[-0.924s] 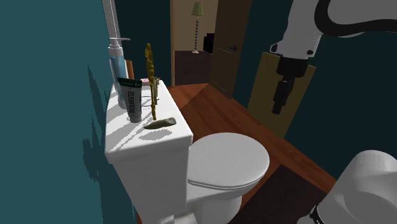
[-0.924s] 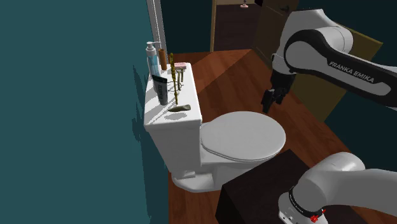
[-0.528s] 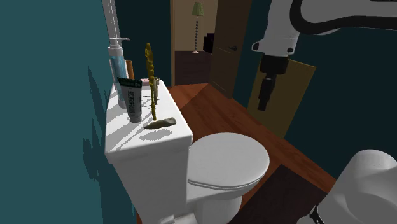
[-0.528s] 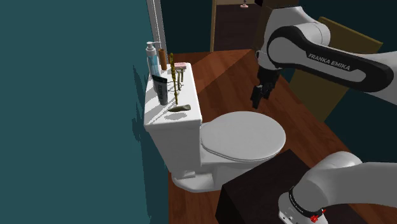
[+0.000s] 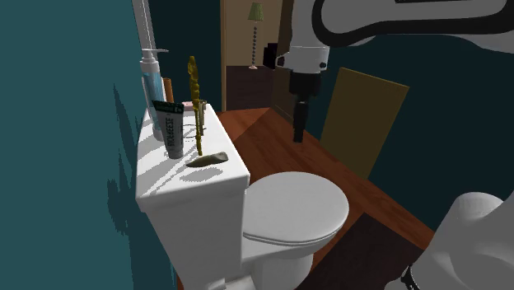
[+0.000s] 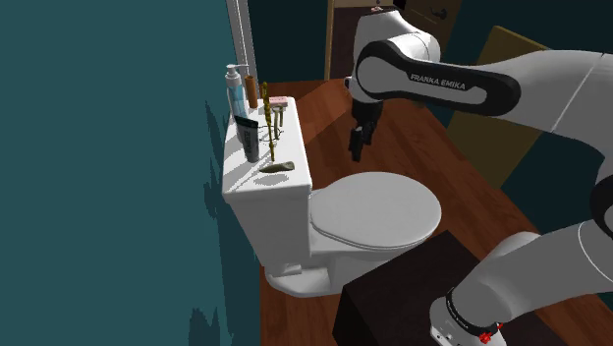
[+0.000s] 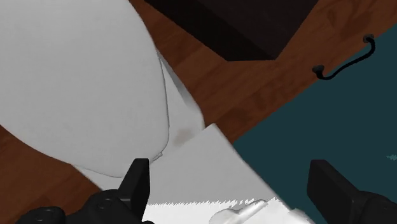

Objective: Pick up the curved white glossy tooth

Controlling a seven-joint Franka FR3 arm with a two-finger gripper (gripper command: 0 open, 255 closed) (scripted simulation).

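— What sort of room is it?
— A bathroom. A white toilet point(image 5: 288, 214), lid down, stands with its tank against a dark teal wall point(image 5: 66, 181).
— And the floor?
— Reddish-brown wood boards point(image 5: 346, 177) all round the toilet, with a paler wedge of light near the tank.
— Anything behind the toilet?
— A flat, pale frame edge runs up the wall above the far end of the tank. Beyond the toilet a doorway point(image 5: 247, 58) stands open beside a dark brown door point(image 5: 284, 95). Through it there is a floor lamp point(image 5: 256, 29) with a pale green shade.
— Opposite the toilet?
— A tan board point(image 5: 366, 115), upright against more teal wall.
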